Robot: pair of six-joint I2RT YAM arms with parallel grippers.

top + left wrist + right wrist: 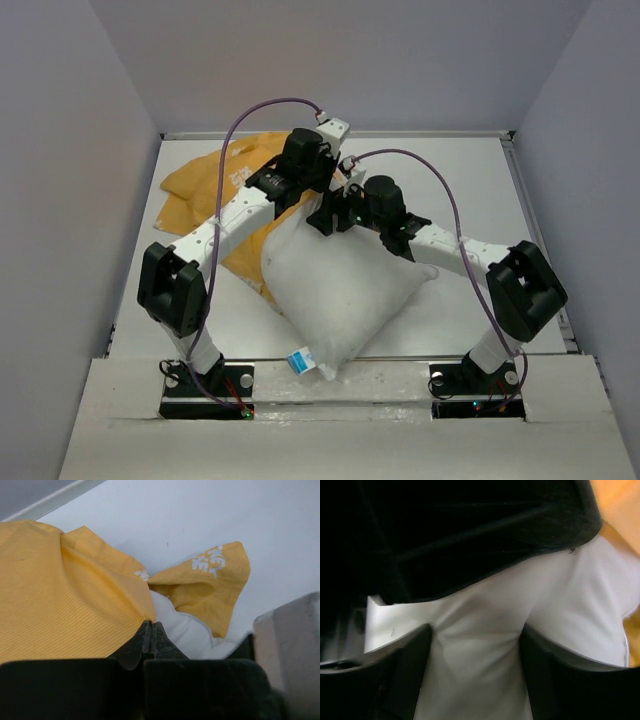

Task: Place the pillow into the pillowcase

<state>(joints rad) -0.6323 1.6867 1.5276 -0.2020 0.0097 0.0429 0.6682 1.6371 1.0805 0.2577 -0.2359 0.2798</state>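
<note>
On the white table [480,200], pillow [345,285] overlaps pillowcase [195,195], left jaws pinching its fabric.

Overhead, wrist close-ups, all on pillow [345,290]

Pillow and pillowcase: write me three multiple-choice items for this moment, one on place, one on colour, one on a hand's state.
1. In the top view, the pillowcase lies mostly on which side of the pillow?
A. near right
B. far left
C. wholly beneath it

2. Which colour does the pillowcase show?
A. blue
B. green
C. orange-yellow

3. The left hand is:
A. shut on pillowcase fabric
B. wide open, holding nothing
C. shut on the pillow

Answers:
1 B, it spreads toward the far left corner.
2 C, only orange-yellow cloth with white print shows.
3 A, the left wrist view shows it pinched shut on yellow cloth.
</note>
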